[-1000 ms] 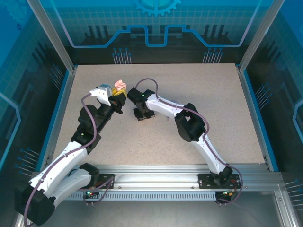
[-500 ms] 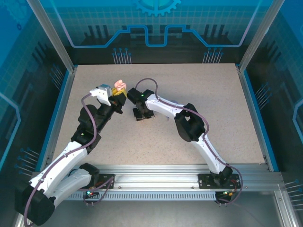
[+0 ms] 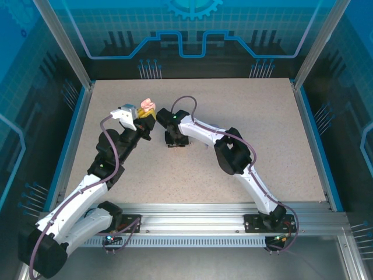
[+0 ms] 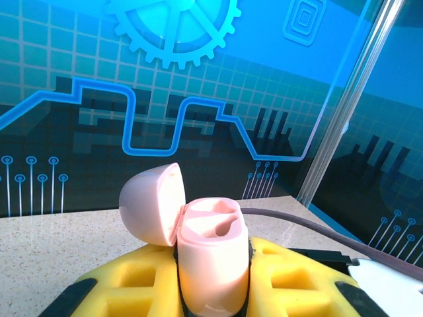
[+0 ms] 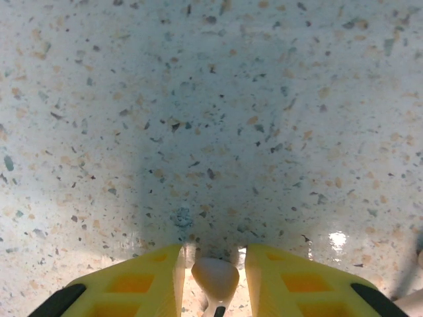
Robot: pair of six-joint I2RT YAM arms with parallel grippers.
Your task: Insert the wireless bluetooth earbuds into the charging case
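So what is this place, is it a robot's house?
It looks like a robot lab booth: a speckled table walled by aluminium posts and blue panels printed with a gear, with the left arm and right arm bolted at its near edge.

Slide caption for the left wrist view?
Left gripper clamps the pink charging case, its lid hinged open to the left.

No words, numbers or brand names can be read in any view. The blue back wall (image 3: 245, 35) carries drawn signs without letters: a gear wheel (image 4: 173, 41), a nested square (image 4: 308, 18) (its corners are rounded) and a circuit-like line (image 4: 99, 84).
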